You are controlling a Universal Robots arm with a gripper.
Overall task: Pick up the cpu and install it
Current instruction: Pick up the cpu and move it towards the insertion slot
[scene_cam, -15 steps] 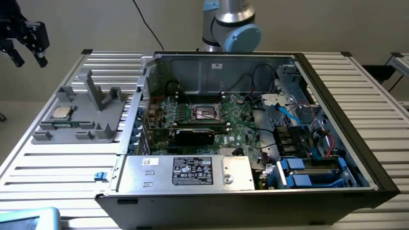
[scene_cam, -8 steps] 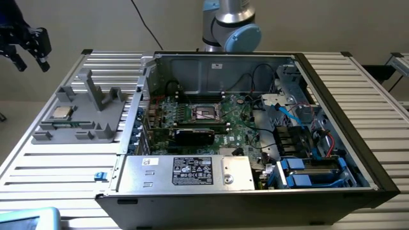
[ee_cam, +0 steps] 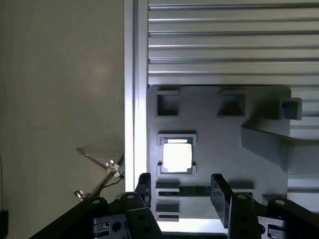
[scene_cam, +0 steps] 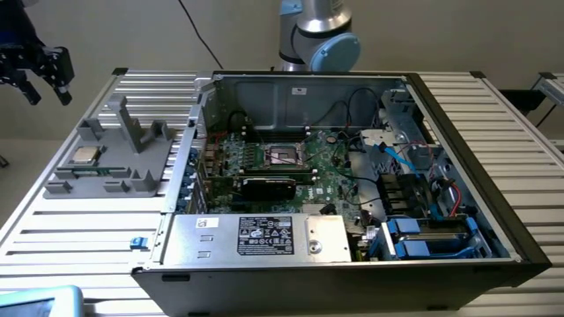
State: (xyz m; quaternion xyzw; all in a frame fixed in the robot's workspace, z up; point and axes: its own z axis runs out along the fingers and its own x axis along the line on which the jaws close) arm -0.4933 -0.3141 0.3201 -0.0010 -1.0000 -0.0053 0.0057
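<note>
- Cpu (scene_cam: 86, 155) lies flat on the grey holder (scene_cam: 148, 176), at nine o'clock from the open computer case (scene_cam: 300, 99) on the surface (scene_cam: 79, 224).
- Hand (scene_cam: 35, 66), fingers spread and empty, hovers at eleven o'clock from the holder; I judge this the approach.
- Picking calls for straddling the chip squarely.
- Count: one cpu, one holder, one socket (scene_cam: 284, 155), one hand.

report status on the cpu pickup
Gripper open, empty, up off the table. Cpu lying in grey fixture, untouched. Nothing on top of it.
</note>
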